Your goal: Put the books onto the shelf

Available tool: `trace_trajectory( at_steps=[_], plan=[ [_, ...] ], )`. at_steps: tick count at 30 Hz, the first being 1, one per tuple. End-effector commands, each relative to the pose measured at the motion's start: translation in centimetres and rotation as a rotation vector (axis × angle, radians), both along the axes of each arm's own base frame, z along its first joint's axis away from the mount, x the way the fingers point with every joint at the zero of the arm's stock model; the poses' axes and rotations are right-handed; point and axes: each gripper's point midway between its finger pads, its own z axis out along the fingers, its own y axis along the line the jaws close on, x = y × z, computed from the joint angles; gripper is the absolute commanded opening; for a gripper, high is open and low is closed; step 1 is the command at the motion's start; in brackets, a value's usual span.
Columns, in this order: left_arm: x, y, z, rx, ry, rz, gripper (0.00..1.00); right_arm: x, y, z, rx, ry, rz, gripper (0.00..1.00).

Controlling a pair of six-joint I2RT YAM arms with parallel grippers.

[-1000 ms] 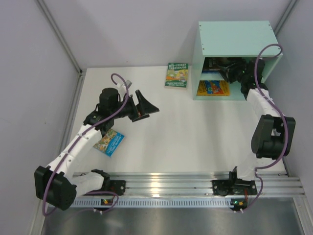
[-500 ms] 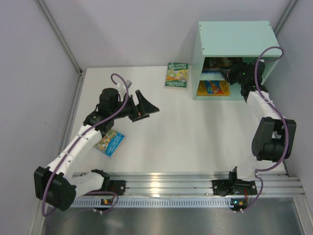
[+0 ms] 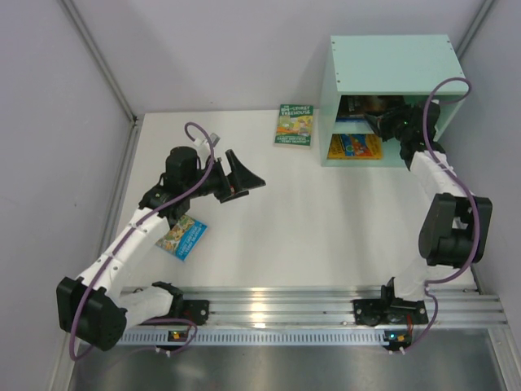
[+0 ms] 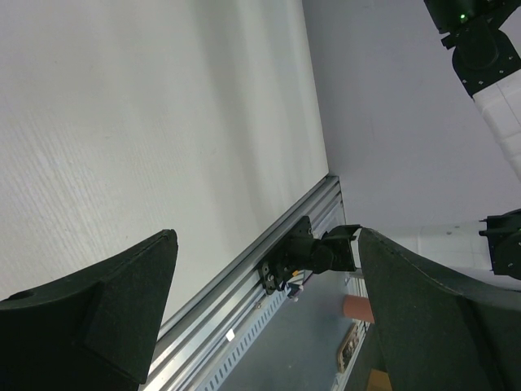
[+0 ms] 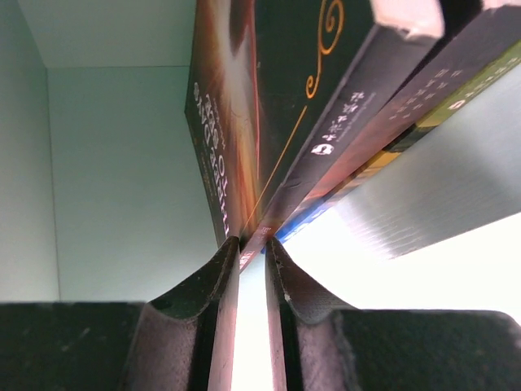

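Observation:
The mint-green shelf (image 3: 391, 65) stands at the back right, with an orange-yellow book (image 3: 355, 147) lying in its lower compartment. My right gripper (image 3: 383, 119) reaches into the upper compartment. In the right wrist view its jaws (image 5: 252, 244) stand nearly together, pinching the lower corner of a dark book (image 5: 326, 138) that lies flat on top of a stack of books. A green book (image 3: 294, 125) lies on the table left of the shelf. A blue landscape book (image 3: 181, 237) lies by my left forearm. My left gripper (image 3: 244, 175) hovers open over the table, holding nothing (image 4: 267, 235).
An aluminium rail (image 3: 309, 305) runs along the near edge with both arm bases on it. The right arm's base (image 4: 313, 252) shows between the left fingers. Grey walls close in the table on the left, back and right.
The right gripper's jaws have closed in on the dark book, and the arm has pushed slightly deeper into the shelf. The left arm has not moved.

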Motion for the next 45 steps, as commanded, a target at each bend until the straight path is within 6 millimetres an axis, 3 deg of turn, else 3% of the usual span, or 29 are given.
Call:
trace_trajectory(
  at_steps=[1, 22, 33, 45],
  plan=[
    [0.0, -0.1, 0.8, -0.009, -0.032, -0.002, 0.97, 1.1, 0.2, 2.8, -0.012, -0.100, 0.002, 0.17],
    [0.1, -0.3, 0.7, -0.003, -0.030, -0.004, 0.97, 1.7, 1.0, 2.0, 0.091, -0.125, -0.036, 0.00],
    [0.1, -0.4, 0.8, -0.003, -0.035, -0.006, 0.97, 2.0, 1.6, 2.5, 0.092, -0.145, -0.043, 0.00],
    [0.2, -0.6, 0.9, -0.003, -0.036, -0.007, 0.97, 1.9, 1.9, 1.4, 0.098, -0.112, -0.060, 0.00]
  ],
)
